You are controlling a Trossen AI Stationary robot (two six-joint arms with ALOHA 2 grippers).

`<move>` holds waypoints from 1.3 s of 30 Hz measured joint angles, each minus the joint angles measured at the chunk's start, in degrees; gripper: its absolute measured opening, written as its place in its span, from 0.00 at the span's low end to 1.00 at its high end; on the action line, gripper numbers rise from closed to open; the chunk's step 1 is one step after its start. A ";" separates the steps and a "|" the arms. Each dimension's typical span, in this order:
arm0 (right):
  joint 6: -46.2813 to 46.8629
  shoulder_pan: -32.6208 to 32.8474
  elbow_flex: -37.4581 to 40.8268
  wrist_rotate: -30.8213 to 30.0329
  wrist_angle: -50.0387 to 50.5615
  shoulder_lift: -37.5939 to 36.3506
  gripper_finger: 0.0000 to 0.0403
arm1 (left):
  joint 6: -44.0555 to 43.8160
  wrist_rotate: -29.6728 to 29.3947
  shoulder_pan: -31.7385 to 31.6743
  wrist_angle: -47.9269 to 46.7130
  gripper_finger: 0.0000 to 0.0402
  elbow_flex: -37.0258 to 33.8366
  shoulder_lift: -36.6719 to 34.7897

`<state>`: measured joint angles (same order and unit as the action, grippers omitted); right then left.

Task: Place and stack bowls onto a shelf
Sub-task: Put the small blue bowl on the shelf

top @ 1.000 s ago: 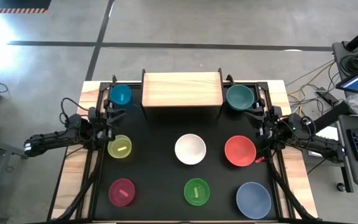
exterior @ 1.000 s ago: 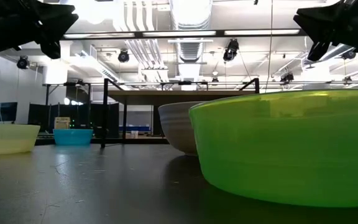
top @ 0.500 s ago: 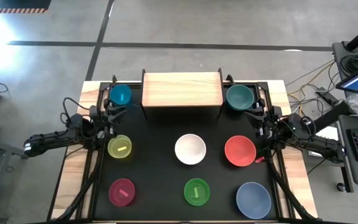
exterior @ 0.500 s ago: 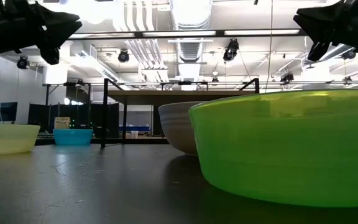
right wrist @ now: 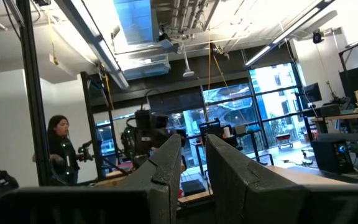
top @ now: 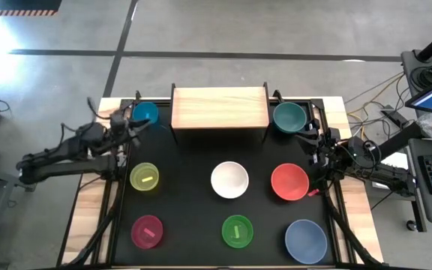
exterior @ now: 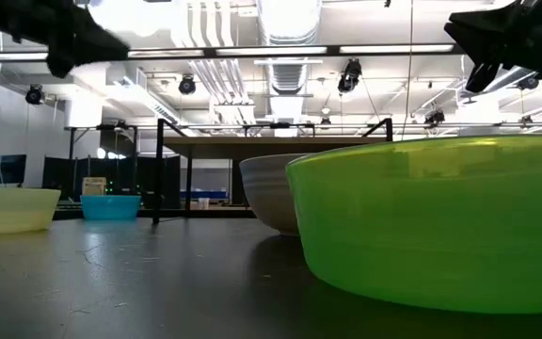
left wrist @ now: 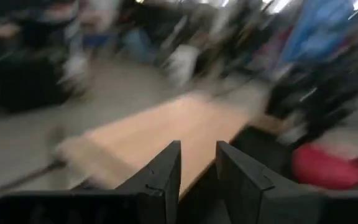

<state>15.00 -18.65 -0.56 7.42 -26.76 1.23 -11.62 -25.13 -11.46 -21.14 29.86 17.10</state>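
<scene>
A: Where are the bowls?

B: All on the black worktop (top: 193,225). None is on the shelf (top: 219,108), which stands at the back, in the middle. The blue bowl (top: 145,114) sits just left of the shelf and the teal bowl (top: 289,116) just right. In front are the yellow bowl (top: 145,177), white bowl (top: 229,180) and red bowl (top: 289,182). Nearest the front are the pink bowl (top: 147,231), green bowl (top: 237,231) and periwinkle bowl (top: 305,240).

A: And the arms?

B: The left pincer (top: 131,129) is up by the blue bowl, holding nothing, with a small gap between its fingers (left wrist: 160,177). The right pincer (top: 311,145) waits between the teal and red bowls, empty too, fingers a little apart.

A: Anything in the way?

B: No. Past the worktop, a person (right wrist: 58,149) stands in the room. I can't read any writing.
</scene>
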 joint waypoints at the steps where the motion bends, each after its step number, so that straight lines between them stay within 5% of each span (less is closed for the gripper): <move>1: 0.00 -0.01 0.00 0.00 0.00 -0.01 0.16 | -1.25 -2.54 -0.01 -3.65 0.21 1.52 1.39; 4: 0.00 0.00 0.00 0.00 0.00 0.00 0.16 | -5.60 -6.78 -0.03 -12.82 0.21 5.34 4.93; 15: 0.00 -0.02 0.00 0.00 0.00 -0.01 0.16 | -17.48 -7.19 -1.99 -35.29 0.21 12.91 15.83; 31: 0.00 0.00 0.00 0.02 0.00 0.00 0.16 | -16.04 -1.72 -16.82 -35.68 0.21 20.55 33.53; 39: 0.00 -0.02 0.00 0.01 0.00 -0.02 0.16 | -8.23 8.00 -27.12 -35.86 0.21 26.40 43.93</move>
<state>15.00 -18.67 -0.56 7.43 -26.76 1.22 -19.85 -17.13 -38.58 -57.00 56.26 61.03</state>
